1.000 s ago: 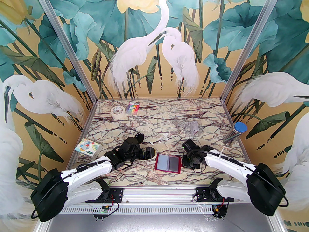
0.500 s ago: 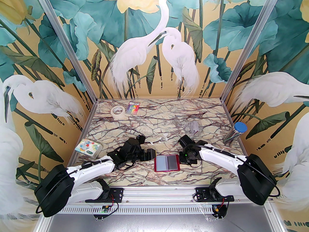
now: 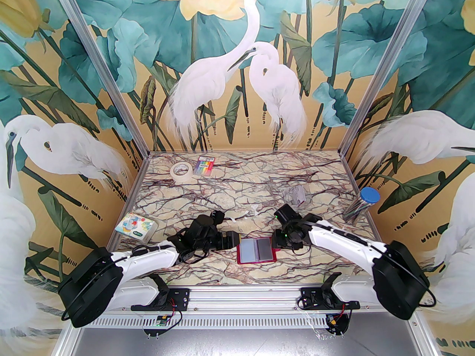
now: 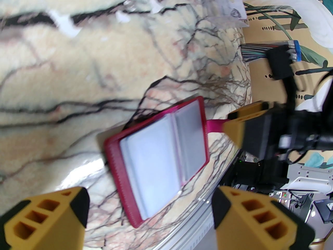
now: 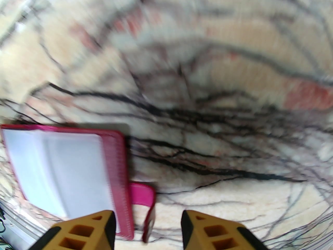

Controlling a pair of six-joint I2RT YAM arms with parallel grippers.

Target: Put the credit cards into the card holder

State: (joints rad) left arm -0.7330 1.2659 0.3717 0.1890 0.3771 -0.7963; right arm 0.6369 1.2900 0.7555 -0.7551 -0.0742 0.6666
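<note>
The card holder (image 3: 256,250) lies open on the marble table near the front edge, dark red, with a pale grey pocket on its left and a darker grey one on its right. Whether those faces are the credit cards I cannot tell. My left gripper (image 3: 232,239) stands open just left of the holder; in the left wrist view (image 4: 149,207) its fingers frame the holder (image 4: 158,160). My right gripper (image 3: 276,242) sits at the holder's right edge. It is open (image 5: 148,217), with the pink snap tab (image 5: 141,194) lying loose between its fingers.
A small clear plastic case (image 3: 295,195) lies behind the right arm. A tape roll (image 3: 180,171) and a rainbow-striped packet (image 3: 206,165) sit at the back left. A blue-lidded tube (image 3: 362,202) leans at the right edge, and a patterned box (image 3: 135,226) sits at the left edge.
My right gripper was shut at the holder's right side and has now opened. The holder has turned squarer to the table edge. My left gripper is still at its left edge.
</note>
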